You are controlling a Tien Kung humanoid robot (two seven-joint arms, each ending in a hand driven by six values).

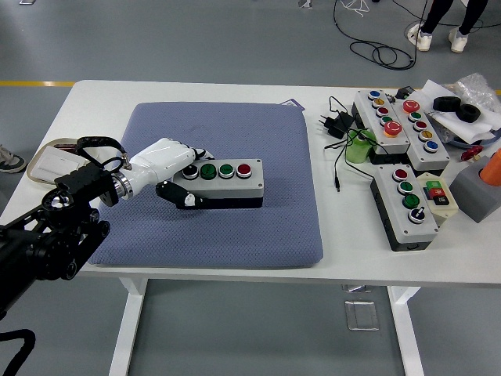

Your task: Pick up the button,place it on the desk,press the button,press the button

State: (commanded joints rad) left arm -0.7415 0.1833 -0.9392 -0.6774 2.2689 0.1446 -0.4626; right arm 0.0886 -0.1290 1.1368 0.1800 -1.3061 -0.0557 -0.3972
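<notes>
A grey button box [223, 182] with a black base carries a black, two green and a red button. It lies on the blue-grey pad [235, 227], near its middle. My left hand [174, 176], white with black fingertips, is shut on the box's left end, fingers over the top and thumb under the front side. The right arm is out of view.
Several more button boxes [399, 125] [405, 205] lie at the right of the white table [102, 98], with a black charger and cable [337, 125], a green object [358, 149], black tape rolls [458, 108] and a grey block [479, 192]. A person's feet [438, 35] stand at the far right.
</notes>
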